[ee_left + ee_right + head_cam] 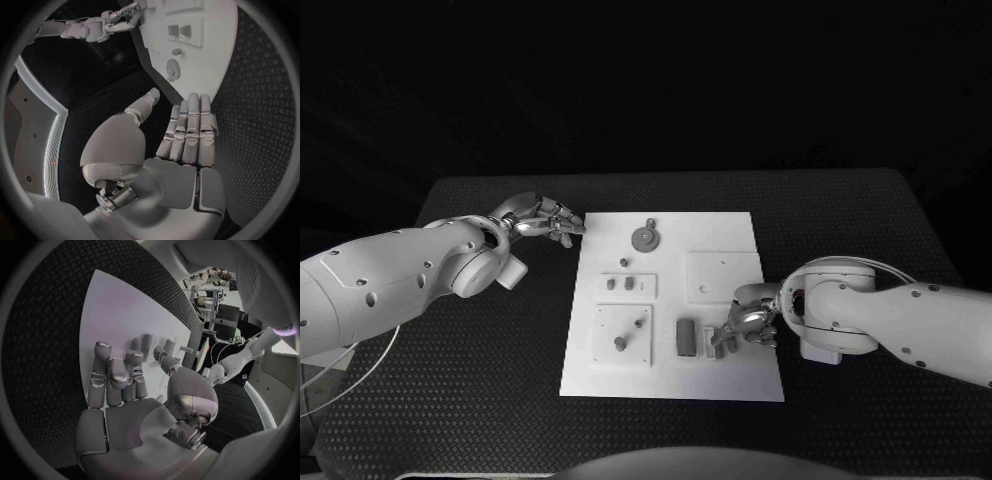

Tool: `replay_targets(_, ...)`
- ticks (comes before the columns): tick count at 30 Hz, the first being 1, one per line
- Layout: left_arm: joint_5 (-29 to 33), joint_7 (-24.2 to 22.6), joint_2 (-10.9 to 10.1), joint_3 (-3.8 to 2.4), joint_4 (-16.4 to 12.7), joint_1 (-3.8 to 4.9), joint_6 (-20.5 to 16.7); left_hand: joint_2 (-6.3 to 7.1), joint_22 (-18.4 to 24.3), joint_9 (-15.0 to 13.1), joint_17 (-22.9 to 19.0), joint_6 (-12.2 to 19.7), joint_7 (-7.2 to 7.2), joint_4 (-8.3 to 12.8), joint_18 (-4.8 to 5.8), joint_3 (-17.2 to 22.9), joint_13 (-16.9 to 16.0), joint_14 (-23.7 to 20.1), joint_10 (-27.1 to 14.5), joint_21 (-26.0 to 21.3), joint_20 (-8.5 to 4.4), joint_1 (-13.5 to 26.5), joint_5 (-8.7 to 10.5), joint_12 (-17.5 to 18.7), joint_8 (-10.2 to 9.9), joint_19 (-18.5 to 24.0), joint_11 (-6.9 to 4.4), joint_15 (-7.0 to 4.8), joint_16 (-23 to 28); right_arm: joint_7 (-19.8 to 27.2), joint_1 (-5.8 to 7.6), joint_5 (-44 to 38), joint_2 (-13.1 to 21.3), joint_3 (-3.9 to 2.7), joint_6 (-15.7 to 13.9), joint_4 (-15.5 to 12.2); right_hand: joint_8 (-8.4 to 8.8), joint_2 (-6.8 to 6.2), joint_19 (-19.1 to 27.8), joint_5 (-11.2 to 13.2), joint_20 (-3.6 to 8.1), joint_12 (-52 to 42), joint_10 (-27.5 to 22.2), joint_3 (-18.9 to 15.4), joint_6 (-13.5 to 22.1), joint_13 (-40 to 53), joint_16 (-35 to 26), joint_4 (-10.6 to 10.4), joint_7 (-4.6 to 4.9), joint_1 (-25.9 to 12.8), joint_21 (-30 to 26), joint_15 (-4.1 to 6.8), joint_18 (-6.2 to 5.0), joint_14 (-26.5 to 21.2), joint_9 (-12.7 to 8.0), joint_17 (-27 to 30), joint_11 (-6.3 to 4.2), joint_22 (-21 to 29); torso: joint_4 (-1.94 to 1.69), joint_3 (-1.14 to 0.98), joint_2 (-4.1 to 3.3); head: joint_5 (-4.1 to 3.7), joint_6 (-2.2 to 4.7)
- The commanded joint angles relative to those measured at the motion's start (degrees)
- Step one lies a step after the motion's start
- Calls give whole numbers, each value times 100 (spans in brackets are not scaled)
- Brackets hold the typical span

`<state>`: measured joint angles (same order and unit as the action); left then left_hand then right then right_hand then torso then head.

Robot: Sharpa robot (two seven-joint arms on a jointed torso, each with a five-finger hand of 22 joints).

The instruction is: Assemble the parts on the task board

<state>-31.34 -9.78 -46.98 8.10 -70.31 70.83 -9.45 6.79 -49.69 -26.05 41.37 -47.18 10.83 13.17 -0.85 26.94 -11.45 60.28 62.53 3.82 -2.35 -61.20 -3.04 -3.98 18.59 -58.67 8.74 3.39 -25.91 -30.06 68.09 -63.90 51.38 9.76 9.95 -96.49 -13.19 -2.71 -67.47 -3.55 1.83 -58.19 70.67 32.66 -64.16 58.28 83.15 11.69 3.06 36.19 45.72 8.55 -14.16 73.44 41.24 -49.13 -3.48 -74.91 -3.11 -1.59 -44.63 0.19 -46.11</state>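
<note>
Head view: white task board (pixel 733 380) flat mid-worktop (pixel 877 220), small grey parts (pixel 687 337) lying and standing on it; right robot hand (pixel 750 322) low at the board's right edge by the lower parts — whether pinching one, cannot tell; left robot hand (pixel 542 218) spread, empty, just off the far-left corner; probably mid-pick — next, careful seating.

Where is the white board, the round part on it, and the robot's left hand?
task board (pixel 726 385), head view, bare near corner of the white plate.
round part (pixel 645 238), head view, middle of the disc.
left hand (pixel 542 220), head view, middle of the silver hand.
</note>
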Motion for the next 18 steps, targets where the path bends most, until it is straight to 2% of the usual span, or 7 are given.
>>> replay_targets(1, 18, -56, 10, -2, -10, 3, 74, -17, 9, 2, 8, -2, -2, -28, 11, -6, 10, 48, 0, 26, 1, 59, 20, -36, -9, 21, 2, -10, 36, -63, -35, -140, -18, 21, 172, 27, -5, -9, 1, 22, 27, -28, 41, 5, -44, 4, 29, -30, -8, -51, 40, 53, -84, -5, 1, -7, 9, -114, 6, 1, 0, 5, 1)
replay_targets(7, 18, -55, 5, -2, -10, 3, 76, -17, 10, 3, 11, -2, -1, -35, 10, -7, 11, 49, -1, 26, 1, 65, 20, -35, -9, 21, 2, -11, 39, -71, -62, -196, -77, 22, 158, 80, -4, -3, -1, 21, 32, -29, 48, 22, -52, 4, 26, -65, -13, -102, 42, 60, -84, -8, 0, -2, 5, -111, 0, 1, 1, 10, -3)
replay_targets(12, 18, -55, 1, -2, -14, 3, 77, -17, 10, 3, 13, -2, -1, -38, 10, -7, 11, 50, -2, 26, 1, 68, 20, -35, -9, 21, 2, -11, 41, -84, -91, -318, -121, 23, 148, 108, -9, 56, -3, 20, 38, -36, 65, 53, -70, 8, 26, -89, -20, -127, 45, 67, -84, -8, 3, -3, -3, -110, 0, 0, 1, 13, -20)
replay_targets(18, 18, -55, -3, -2, -14, 3, 74, -18, 11, 3, 15, -3, -2, -42, 10, -6, 12, 51, -2, 26, 0, 70, 20, -35, -8, 21, 2, -11, 43, -84, -115, -355, -163, 24, 169, 116, -10, 241, -3, 22, 45, -42, 81, 99, -83, 15, 32, -50, -27, -130, 60, 75, -84, -4, 7, -18, -10, -115, 1, 2, 2, 15, -25)
